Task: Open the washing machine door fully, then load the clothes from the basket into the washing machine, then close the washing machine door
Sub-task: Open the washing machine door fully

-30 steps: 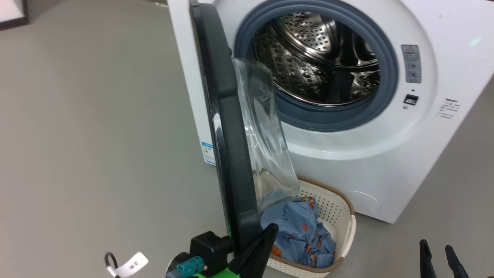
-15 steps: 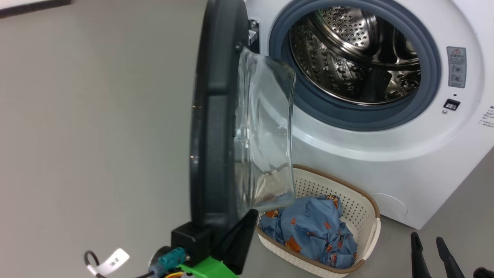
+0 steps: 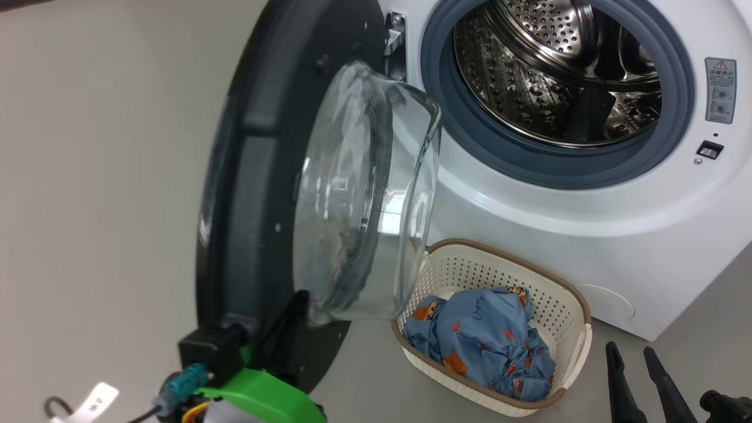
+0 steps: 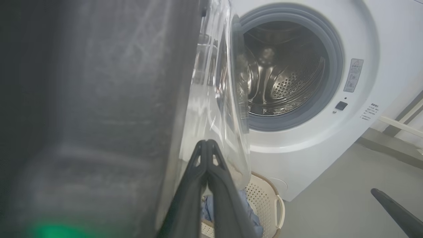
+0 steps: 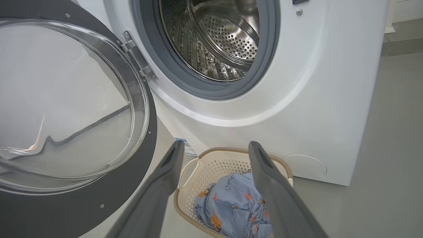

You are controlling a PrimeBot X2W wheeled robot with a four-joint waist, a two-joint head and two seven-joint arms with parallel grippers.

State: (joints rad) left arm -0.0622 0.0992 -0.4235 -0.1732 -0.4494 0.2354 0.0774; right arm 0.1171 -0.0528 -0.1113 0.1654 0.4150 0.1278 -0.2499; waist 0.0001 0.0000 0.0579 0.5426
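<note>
Grey floor (image 3: 88, 176) is seen behind the washing machine door (image 3: 252, 176), judged mid-opening against the closed left gripper (image 4: 207, 143); clothes (image 5: 231, 205) beyond the spread right gripper (image 5: 216, 145) are grasped next.

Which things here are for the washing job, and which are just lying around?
For the job: door, washer, basket, clothes.
Just there: white tag, warning sticker, blue label.

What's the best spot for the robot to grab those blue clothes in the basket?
Pinch the raised, crumpled hump of the clothes, coming down from above: the basket walls block the sides, while its open top leaves the folds exposed.
</note>
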